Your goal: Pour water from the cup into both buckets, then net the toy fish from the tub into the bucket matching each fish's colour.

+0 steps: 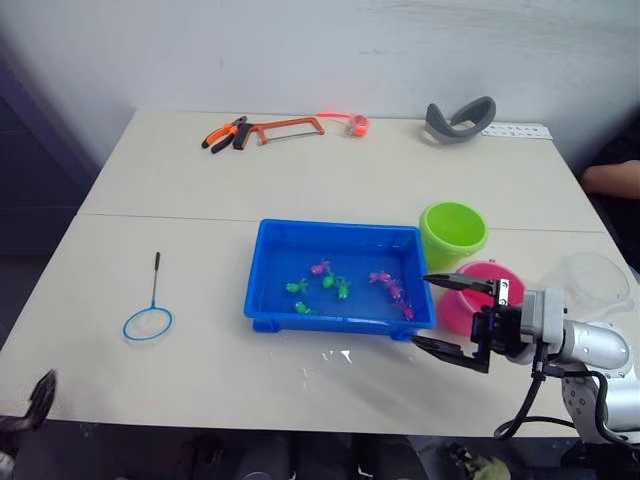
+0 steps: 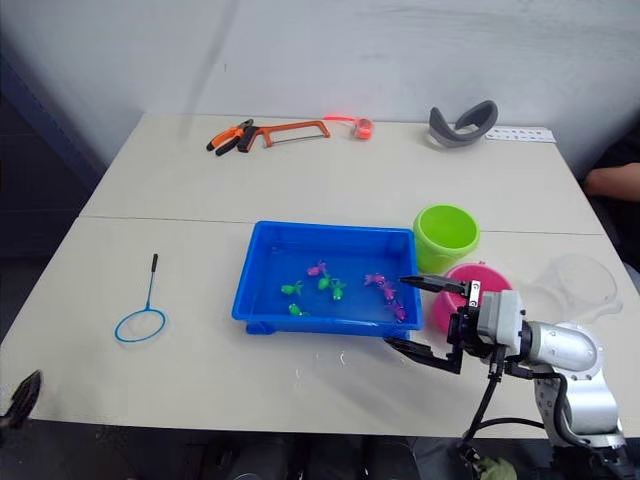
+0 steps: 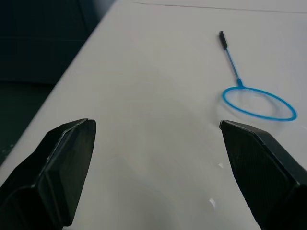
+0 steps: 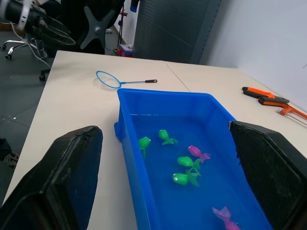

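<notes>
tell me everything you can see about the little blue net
The net is a thin blue wire hoop on a straight blue stem ending in a short black grip. No mesh can be made out inside the hoop. It lies flat on the pale table, on the robot's left, well apart from the blue tub, with the grip pointing away from the robot and the hoop nearer to it. Nothing touches it; the open left gripper is short of the hoop.
</notes>
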